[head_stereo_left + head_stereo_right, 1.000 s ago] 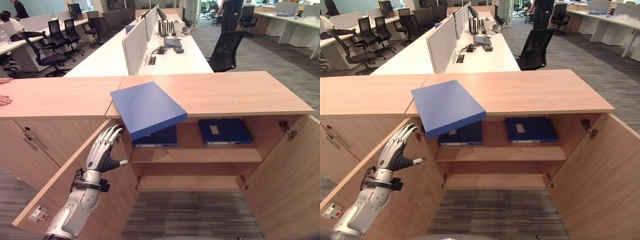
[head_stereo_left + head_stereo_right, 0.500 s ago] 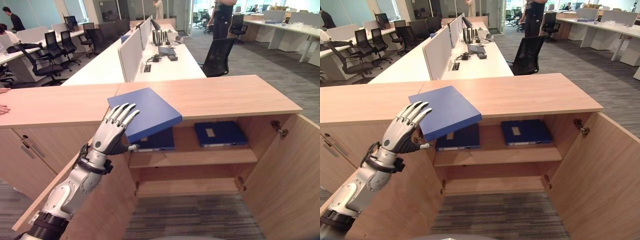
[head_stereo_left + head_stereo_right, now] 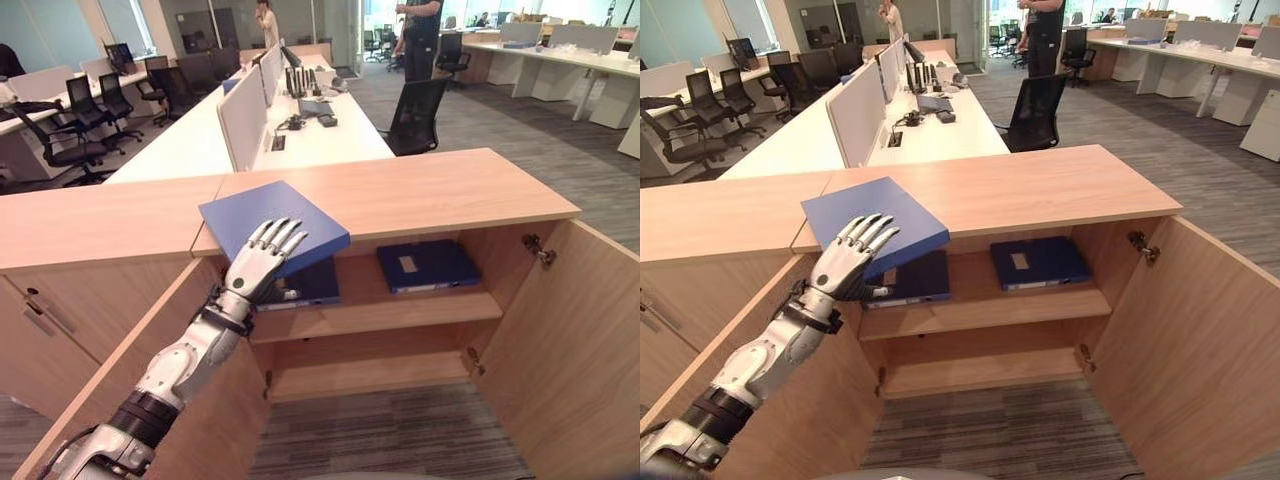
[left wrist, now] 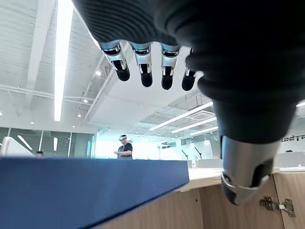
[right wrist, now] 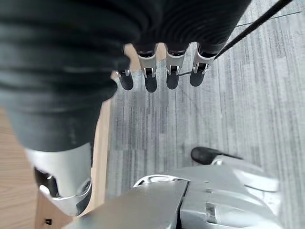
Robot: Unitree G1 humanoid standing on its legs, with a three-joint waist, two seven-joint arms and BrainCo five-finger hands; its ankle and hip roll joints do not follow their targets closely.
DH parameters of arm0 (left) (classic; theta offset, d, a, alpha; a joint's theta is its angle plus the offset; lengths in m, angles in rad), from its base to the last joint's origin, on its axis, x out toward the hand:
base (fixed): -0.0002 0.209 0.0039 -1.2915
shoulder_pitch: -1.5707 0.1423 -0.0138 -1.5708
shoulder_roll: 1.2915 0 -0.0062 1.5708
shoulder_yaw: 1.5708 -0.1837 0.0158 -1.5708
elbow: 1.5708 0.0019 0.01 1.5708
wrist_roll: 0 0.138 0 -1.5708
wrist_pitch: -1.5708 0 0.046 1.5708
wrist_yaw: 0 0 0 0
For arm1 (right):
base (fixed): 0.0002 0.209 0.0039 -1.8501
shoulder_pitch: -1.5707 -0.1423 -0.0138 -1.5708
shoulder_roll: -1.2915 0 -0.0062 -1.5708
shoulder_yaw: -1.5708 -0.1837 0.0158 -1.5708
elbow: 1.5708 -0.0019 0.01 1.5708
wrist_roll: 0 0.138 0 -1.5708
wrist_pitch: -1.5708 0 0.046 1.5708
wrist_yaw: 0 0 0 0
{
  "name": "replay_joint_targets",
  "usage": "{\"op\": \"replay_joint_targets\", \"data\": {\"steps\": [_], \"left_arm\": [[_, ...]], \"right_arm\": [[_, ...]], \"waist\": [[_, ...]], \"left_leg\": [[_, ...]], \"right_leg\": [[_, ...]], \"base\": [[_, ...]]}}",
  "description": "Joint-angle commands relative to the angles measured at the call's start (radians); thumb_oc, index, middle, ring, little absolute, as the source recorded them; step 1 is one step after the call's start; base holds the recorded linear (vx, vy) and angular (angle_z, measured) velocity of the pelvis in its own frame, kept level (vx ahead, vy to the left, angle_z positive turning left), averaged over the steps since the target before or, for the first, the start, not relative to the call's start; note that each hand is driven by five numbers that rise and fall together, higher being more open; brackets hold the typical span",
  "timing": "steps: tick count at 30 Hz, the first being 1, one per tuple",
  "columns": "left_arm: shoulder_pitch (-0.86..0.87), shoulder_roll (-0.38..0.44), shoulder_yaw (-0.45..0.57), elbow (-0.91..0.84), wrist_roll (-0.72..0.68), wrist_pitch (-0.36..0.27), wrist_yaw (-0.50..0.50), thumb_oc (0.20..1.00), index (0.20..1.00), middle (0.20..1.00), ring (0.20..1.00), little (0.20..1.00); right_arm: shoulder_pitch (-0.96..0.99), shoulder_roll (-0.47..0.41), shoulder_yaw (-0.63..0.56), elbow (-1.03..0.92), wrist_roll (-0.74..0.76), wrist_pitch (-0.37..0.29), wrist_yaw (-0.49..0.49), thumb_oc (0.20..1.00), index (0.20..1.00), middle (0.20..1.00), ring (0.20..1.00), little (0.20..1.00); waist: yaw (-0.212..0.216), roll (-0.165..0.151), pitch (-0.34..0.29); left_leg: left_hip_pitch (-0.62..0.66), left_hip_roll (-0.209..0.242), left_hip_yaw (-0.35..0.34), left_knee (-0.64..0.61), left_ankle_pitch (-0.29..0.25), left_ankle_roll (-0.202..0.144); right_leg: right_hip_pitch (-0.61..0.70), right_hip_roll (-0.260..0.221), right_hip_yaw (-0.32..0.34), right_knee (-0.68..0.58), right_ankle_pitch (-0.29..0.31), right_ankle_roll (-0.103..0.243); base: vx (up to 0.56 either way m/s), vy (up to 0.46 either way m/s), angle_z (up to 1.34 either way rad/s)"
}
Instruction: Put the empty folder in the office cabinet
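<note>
office cabinet (image 3: 420, 195): wood-grain unit, both doors swung open, upper shelf (image 3: 400, 310) just beyond and below the left hand, carrying two dark blue binders (image 3: 425, 265) lying flat; lower shelf under it.

blue folder (image 3: 270, 215): lies flat on the cabinet's top surface, its near corner overhanging the front edge above the open compartment. solid blue cover, squared edges, fairly thick, no label visible. judged rigid board, light given it is said to be empty, smooth cover likely slick under metal fingers; should not flex or crush. best hold judged to be the overhanging corner and near edge, thumb beneath and fingers on top, as that is the one part clear of the surface.

left hand (image 3: 262, 262): fingers straight and spread, holding nothing, fingertips over the folder's near edge; contact cannot be confirmed. thumb sits below the overhang.

right hand (image 5: 157, 71): seen at its own wrist, fingers relaxed, empty, hanging over the carpet.
</note>
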Motion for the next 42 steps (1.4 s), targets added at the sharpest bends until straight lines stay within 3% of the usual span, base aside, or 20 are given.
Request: {"op": "replay_joint_targets", "data": {"steps": [1, 17, 42], "left_arm": [[-0.162, 0.002, -0.015, 0.074, 0.045, 0.048, 0.025, 1.000, 1.000, 1.000, 1.000, 1.000], [-0.400, -0.071, -0.127, 0.374, 0.068, 0.167, 0.031, 1.000, 1.000, 1.000, 1.000, 1.000], [-0.448, -0.080, -0.128, 0.560, 0.035, 0.244, -0.001, 1.000, 1.000, 1.000, 1.000, 1.000]], "right_arm": [[-0.077, 0.010, 0.040, 0.069, 0.027, -0.005, -0.012, 1.000, 1.000, 1.000, 1.000, 1.000], [-0.080, -0.005, -0.012, 0.093, 0.162, -0.012, 0.004, 1.000, 1.000, 1.000, 1.000, 1.000], [-0.069, -0.020, -0.041, 0.105, 0.191, -0.008, 0.010, 1.000, 1.000, 1.000, 1.000, 1.000]], "waist": [[0.004, -0.025, 0.014], [-0.033, -0.026, 0.010], [-0.048, -0.027, 0.008]], "left_leg": [[0.008, 0.066, -0.033, 0.012, -0.055, -0.072], [0.019, 0.072, -0.019, 0.012, -0.058, -0.074], [0.026, 0.075, -0.011, 0.012, -0.058, -0.077]], "right_leg": [[-0.039, -0.054, 0.038, 0.007, -0.004, 0.090], [-0.044, -0.055, 0.053, 0.009, -0.005, 0.095], [-0.043, -0.051, 0.061, 0.010, -0.009, 0.096]], "base": [[0.03, -0.001, 0.00], [0.01, 0.001, -0.03], [0.00, 0.000, 0.00]]}}
